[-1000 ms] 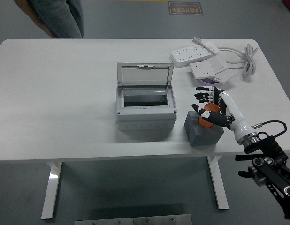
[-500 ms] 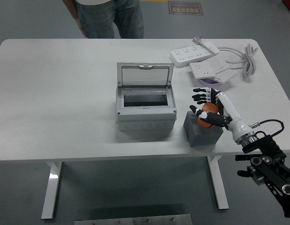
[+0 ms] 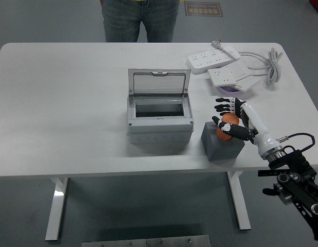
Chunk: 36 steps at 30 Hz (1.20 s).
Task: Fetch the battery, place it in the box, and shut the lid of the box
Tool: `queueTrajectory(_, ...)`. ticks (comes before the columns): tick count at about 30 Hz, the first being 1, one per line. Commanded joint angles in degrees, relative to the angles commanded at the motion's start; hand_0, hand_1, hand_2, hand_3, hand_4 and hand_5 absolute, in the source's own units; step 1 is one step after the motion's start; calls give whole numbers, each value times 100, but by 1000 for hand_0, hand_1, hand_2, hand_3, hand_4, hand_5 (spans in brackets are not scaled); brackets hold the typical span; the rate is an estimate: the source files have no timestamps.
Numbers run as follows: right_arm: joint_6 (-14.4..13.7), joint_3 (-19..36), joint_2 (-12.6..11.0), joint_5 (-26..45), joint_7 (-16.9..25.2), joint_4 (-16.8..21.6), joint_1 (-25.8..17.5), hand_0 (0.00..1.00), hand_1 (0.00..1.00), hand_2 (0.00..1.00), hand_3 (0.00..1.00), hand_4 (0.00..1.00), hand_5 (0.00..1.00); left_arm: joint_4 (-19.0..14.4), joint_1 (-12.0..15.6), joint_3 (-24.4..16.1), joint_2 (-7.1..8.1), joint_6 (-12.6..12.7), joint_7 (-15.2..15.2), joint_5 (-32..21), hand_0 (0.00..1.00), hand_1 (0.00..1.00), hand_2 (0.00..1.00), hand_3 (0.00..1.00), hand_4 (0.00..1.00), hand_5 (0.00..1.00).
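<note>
Across the left half of the white desk (image 3: 61,103) the surface is bare from the far edge to the near edge, giving wide free room on that side. Near the middle stands one grey box (image 3: 159,117), its clear lid (image 3: 159,83) raised upright at the back and the dark interior exposed from above; a strip of bare desk lies in front of it down to the near edge. Just to the right of the box, apart from it by a narrow gap, sits one dark grey block (image 3: 222,142), close to the desk's near edge. On the block's top rests one orange battery (image 3: 229,124), with the right hand (image 3: 233,119) around it: the thumb lies across the front of the orange body, and the black fingers (image 3: 223,107) stand out straight above it. The forearm, white near the hand and black further on, runs from there off the near right edge of the desk to the lower right corner. Behind the hand, at the far right, lie two white power strips (image 3: 221,63), one partly over a small purple object (image 3: 230,89), and one coiled white cable (image 3: 269,64) reaches near the right edge. At the far side, one person (image 3: 140,19) stands in jeans just beyond the desk's back edge, hands out of sight.
</note>
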Motion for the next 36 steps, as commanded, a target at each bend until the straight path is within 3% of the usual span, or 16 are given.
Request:
queueTrajectory(22,26,-85,-223,208,18,3,-142,557,603,611,642,684,77,1,-26,-4,11,13,-3,-6,623,689,573,567,586,17)
queueTrajectory(36,32,-190,-233,225,-87,-33,-103,563,583,586,618,637,62,-1,-35,-23,1,13,18,40,619,689,572,566,586,18)
